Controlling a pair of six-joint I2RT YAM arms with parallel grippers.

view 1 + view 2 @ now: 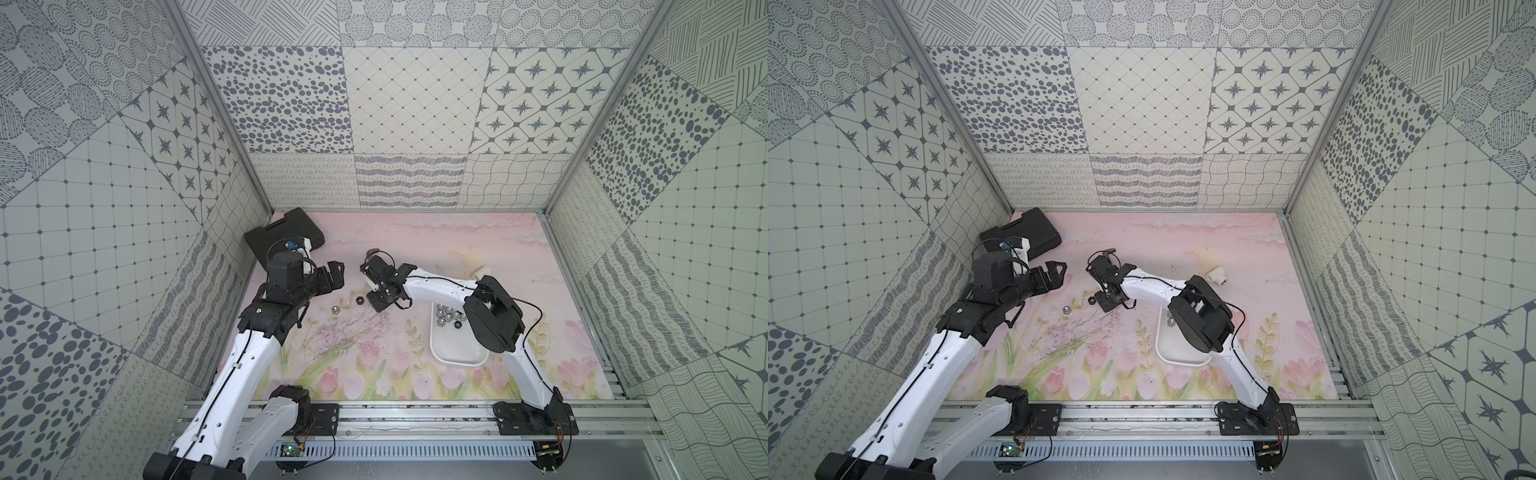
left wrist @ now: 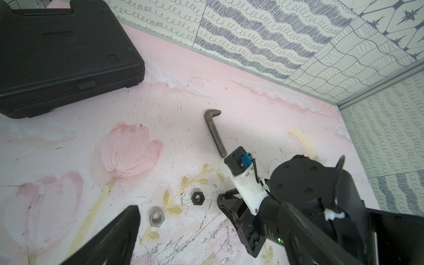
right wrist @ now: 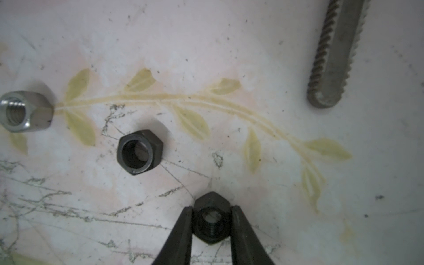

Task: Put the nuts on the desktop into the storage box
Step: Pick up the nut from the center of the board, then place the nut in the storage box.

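Clenching on one black nut (image 3: 211, 223), my right jaws pinch it by two opposite flats, right at the fingertips (image 3: 187, 218), low over the worktop (image 3: 252, 34). To do this well, I judge I should rise straight up without easing the squeeze, since so shallow a hold could let the nut twist out. Then I should carry it to the storage box (image 1: 457, 353) and let go low over its bare end, so nothing bounces over the rim. Close by lie one more black nut (image 3: 140, 154) and one silver nut (image 3: 26, 111), so three are outside the box. Inside sits a cluster (image 1: 448, 316) of at least six, partly hidden by my arm. Farther out are one toothed bar (image 3: 337, 52), one white elbow (image 1: 482, 272) and one black case (image 1: 286, 226). My left jaws hang spread and empty.
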